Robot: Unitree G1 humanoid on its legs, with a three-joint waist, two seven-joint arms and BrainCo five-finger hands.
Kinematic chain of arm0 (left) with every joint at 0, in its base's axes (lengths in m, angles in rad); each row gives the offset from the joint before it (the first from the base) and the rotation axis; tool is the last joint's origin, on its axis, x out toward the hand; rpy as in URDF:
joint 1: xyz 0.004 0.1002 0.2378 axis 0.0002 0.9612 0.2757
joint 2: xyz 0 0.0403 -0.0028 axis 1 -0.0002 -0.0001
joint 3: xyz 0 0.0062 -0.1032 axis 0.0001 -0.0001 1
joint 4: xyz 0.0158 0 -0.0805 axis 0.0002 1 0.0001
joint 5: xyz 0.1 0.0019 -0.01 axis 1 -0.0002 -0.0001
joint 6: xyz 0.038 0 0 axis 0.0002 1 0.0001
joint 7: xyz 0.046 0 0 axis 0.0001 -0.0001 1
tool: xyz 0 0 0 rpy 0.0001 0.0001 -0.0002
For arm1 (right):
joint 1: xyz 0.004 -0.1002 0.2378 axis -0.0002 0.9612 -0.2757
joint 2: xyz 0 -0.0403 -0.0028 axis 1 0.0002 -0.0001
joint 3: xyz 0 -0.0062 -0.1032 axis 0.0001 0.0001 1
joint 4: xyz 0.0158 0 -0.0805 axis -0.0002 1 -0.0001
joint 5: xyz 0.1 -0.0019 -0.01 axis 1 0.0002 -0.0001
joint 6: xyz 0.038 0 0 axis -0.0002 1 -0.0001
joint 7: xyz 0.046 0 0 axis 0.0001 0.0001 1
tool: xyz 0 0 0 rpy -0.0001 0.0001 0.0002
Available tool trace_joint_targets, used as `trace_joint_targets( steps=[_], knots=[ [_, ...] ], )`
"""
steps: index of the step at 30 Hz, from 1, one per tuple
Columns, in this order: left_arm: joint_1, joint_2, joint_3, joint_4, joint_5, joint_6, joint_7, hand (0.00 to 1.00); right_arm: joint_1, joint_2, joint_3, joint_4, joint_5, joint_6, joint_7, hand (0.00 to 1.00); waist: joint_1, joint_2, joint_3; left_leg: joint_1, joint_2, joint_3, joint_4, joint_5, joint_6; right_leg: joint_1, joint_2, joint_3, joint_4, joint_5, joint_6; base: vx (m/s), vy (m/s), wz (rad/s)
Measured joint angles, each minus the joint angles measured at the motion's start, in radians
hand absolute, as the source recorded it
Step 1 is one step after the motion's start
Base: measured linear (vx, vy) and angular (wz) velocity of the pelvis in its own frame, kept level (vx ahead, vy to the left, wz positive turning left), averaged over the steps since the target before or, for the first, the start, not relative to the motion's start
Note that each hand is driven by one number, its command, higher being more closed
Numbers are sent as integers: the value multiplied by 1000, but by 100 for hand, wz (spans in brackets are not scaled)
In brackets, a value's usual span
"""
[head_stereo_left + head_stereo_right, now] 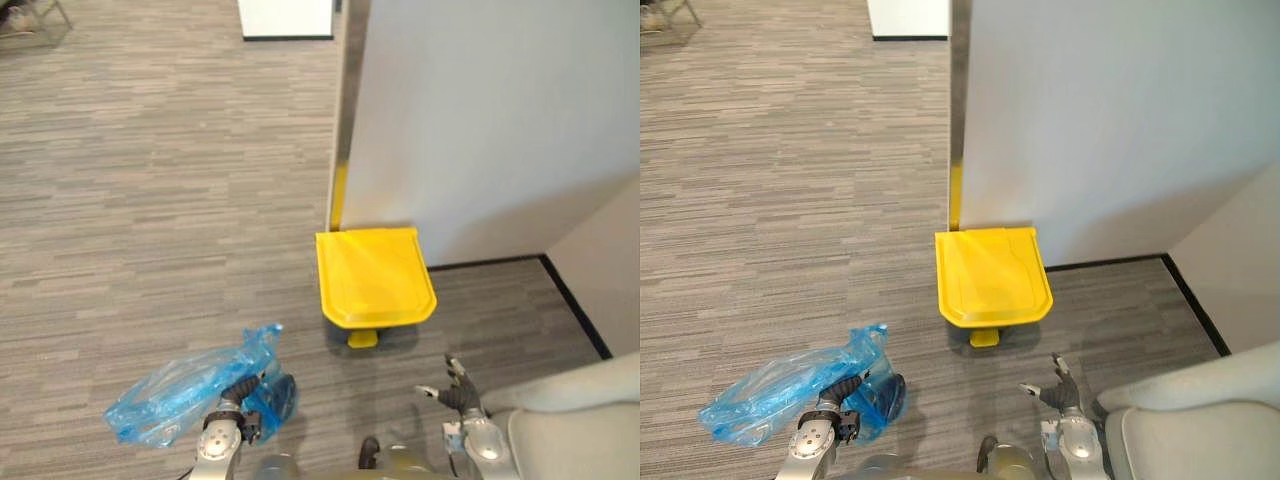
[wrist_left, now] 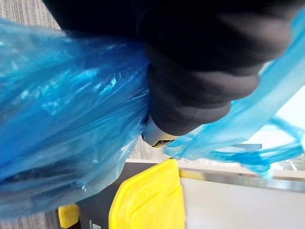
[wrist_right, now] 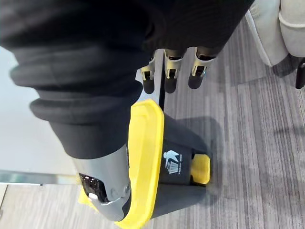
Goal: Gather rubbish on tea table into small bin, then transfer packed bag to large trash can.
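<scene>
A crumpled blue plastic bag point(image 1: 175, 398) hangs above the carpet at the lower left, bunched in my left hand point(image 1: 242, 392), whose fingers are curled round it. In the left wrist view the bag point(image 2: 62, 119) wraps around the hand's dark cover. The large trash can, dark-bodied with a shut yellow lid point(image 1: 375, 275) and a yellow foot pedal point(image 1: 363, 339), stands against the wall ahead. My right hand point(image 1: 455, 390) is low at the right, fingers point(image 3: 171, 71) straight and holding nothing, short of the can point(image 3: 178, 167).
A white wall point(image 1: 480, 120) with a metal edge strip point(image 1: 345, 110) rises behind the can. A light grey sofa point(image 1: 580, 420) fills the lower right corner. A white cabinet point(image 1: 285, 18) stands far back on the grey carpet.
</scene>
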Motion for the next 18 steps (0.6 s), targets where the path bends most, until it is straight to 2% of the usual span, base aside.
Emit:
trace_joint_targets(
  steps=[1, 2, 3, 5, 7, 11, 18],
  knots=[
    [1, 0, -2, 0, 0, -1, -1, 100, 1, 3, -15, 0, 14, -1, -12, 0, -4, -2, 0, -19, 21, 46, -41, -20, 33, 12, -15, -3, -5, 1, 2, 104, 82, 14],
    [2, -6, -5, 0, 0, -1, -7, 100, -1, -7, -33, -1, 22, -2, -16, 0, -2, 15, -2, -26, 47, 50, -146, 25, 7, 10, -10, -6, -6, 3, 6, 80, 95, 11],
    [2, -7, -7, 2, 0, -1, -10, 100, -5, -19, -42, 2, 23, -1, -18, 0, -1, 43, -9, -24, 60, 47, -181, 44, 6, 10, 0, -3, -11, 1, 18, 74, 144, -12],
    [8, 16, -11, 16, 0, 0, -15, 100, -18, 5, -42, 15, 25, -1, -15, 0, 4, 24, -14, 1, 22, 66, -235, 50, 25, 4, -16, 25, -39, 16, 48, 46, 144, -17],
    [30, 30, -10, 17, 1, 1, -17, 100, -16, 18, -43, 26, 25, -1, -15, 0, 2, 13, -20, 16, 6, 83, -252, 52, 29, 6, -27, 46, -51, 18, 51, 6, 106, -20],
    [39, 36, -8, 29, 2, 5, -18, 100, -13, 19, -47, 32, 25, 0, -15, 0, -1, 14, -20, 41, -3, 115, -284, 57, 35, 6, -28, 79, -72, 30, 68, -17, 38, -26],
    [44, 38, 11, 58, 2, 5, -17, 100, -32, 11, -34, 83, 22, 2, -15, 0, 1, 24, -23, 52, 18, 162, -304, 59, 35, -14, 11, 141, -107, 64, 57, -33, -22, -26]
  ],
)
